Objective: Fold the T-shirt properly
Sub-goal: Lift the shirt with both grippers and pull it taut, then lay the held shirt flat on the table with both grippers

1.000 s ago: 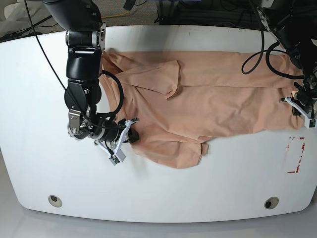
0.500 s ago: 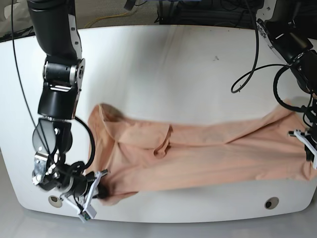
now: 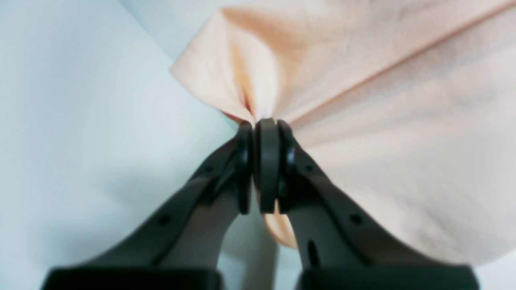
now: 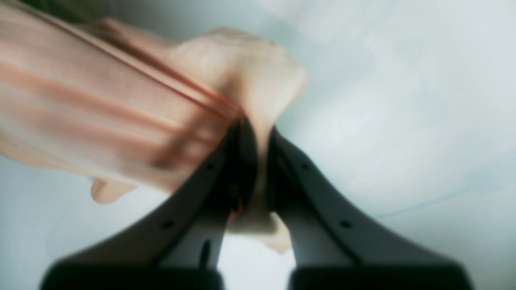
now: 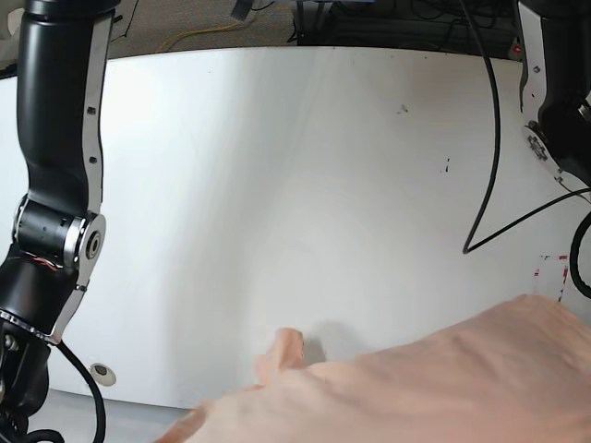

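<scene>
both pincers, left pincer (image 3: 264, 125) and right pincer (image 4: 256, 129), are gripping the peach t-shirt (image 5: 443, 388), lifting it stretched above the white desk's (image 5: 305, 185) near edge, folding not yet begun.

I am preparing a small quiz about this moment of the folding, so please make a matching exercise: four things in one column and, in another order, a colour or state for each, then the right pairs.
Column 1
1. T-shirt
2. table
3. left end effector
4. cable

Column 2
A. white
B. black, hanging over the table's far right part
C. peach-pink, stretched across the bottom of the base view
D. shut on a bunched edge of fabric

Pairs: 1-C, 2-A, 3-D, 4-B
</scene>
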You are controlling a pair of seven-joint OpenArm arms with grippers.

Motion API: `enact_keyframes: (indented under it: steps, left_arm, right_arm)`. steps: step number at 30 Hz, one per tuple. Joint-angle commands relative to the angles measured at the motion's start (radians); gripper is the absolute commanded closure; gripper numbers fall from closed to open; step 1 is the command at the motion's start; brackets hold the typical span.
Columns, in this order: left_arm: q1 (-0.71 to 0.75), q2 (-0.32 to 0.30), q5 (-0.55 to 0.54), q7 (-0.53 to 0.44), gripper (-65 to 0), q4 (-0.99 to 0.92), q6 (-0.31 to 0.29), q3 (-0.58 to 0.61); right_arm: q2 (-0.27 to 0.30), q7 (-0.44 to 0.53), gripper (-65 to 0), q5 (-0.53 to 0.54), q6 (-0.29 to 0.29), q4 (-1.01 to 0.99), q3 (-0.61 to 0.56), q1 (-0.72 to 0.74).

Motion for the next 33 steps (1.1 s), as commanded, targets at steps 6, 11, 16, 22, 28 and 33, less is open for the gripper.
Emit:
enact_keyframes:
  steps: [6, 11, 16, 22, 28, 33]
  left_arm:
    - [0.012, -0.016, 0.035, 0.006, 0.0, 0.012, -0.046, -0.008]
    - [0.151, 0.015, 0.035, 0.006, 0.0, 0.049, -0.078, -0.015]
    - [0.342, 0.055, 0.035, 0.006, 0.0, 0.078, -0.078, -0.066]
    - [0.551, 0.142, 0.035, 0.006, 0.0, 0.084, -0.078, -0.133]
    - [0.75, 0.161, 0.035, 0.004, 0.0, 0.084, -0.078, -0.153]
    - [0.875, 0.172, 0.035, 0.003, 0.0, 0.083, -0.078, -0.155]
  right_arm:
    - [0.04, -0.086, 0.0, -0.032, -0.009, 0.065, 0.011, -0.013]
    - [0.069, -0.094, 0.0, -0.032, -0.009, 0.237, 0.013, -0.224]
    - [0.079, -0.094, 0.0, -0.032, -0.009, 0.387, 0.046, -0.476]
    - [0.033, -0.094, 0.0, -0.032, -0.009, 0.51, 0.177, -0.78]
    - [-0.009, -0.094, 0.0, 0.036, -0.009, 0.614, 0.275, -1.024]
    - [-0.016, -0.094, 0.0, 0.115, -0.009, 0.645, 0.352, -1.183]
